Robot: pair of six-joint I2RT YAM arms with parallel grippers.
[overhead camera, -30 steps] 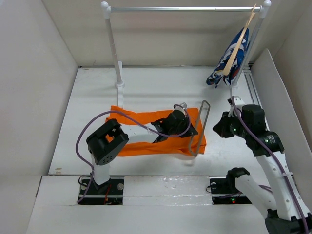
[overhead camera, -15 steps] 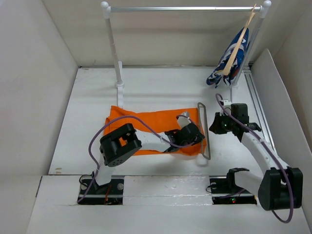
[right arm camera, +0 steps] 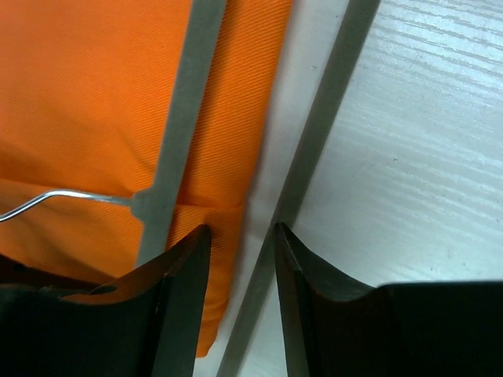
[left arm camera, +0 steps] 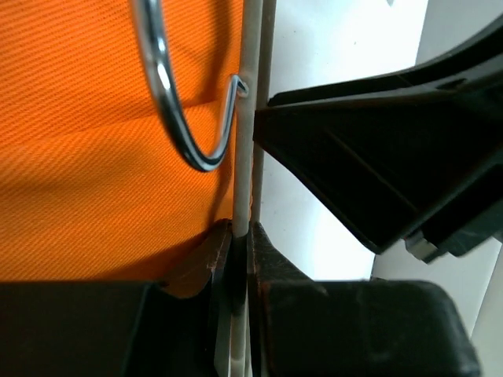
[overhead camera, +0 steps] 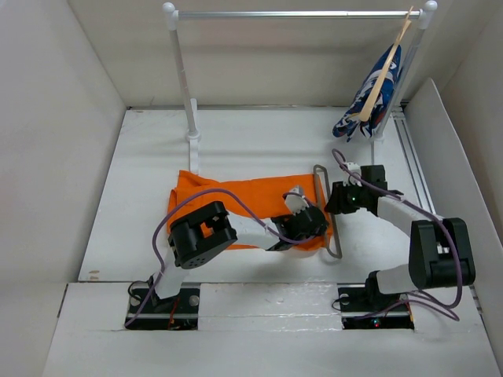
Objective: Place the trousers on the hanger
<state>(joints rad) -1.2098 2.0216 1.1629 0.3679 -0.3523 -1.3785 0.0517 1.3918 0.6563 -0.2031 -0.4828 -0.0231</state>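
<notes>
The right arm has dropped from its raised pose of a second ago and now stretches low across the table [overhead camera: 259, 141], bringing the right hand [overhead camera: 339, 198] up against the hanger [overhead camera: 320, 182]. The hanger has shifted from leaning across the cloth to lying along the right edge of the trousers [overhead camera: 236, 196]. The trousers are spread flat in the middle of the frame, running from the foot of the rack post [overhead camera: 185, 78] to the hanger. The left hand [overhead camera: 313, 224] has slid to that same edge. Its wrist view shows it pinched shut on a thin pale bar of the hanger, with orange cloth at the fingertips and the hook [left arm camera: 179, 129] curling above. The right hand is parted and grips nothing, its fingers [right arm camera: 185, 283] straddling the cloth's edge and a grey bar. The threading step looks to be under way, not finished, since most of the garment is outside the frame of the hanger. Both hands crowd one spot, and the left arm and its purple cable [overhead camera: 177, 208] lie over the cloth. The patterned garment [overhead camera: 377, 98] hangs at upper right, well apart.
</notes>
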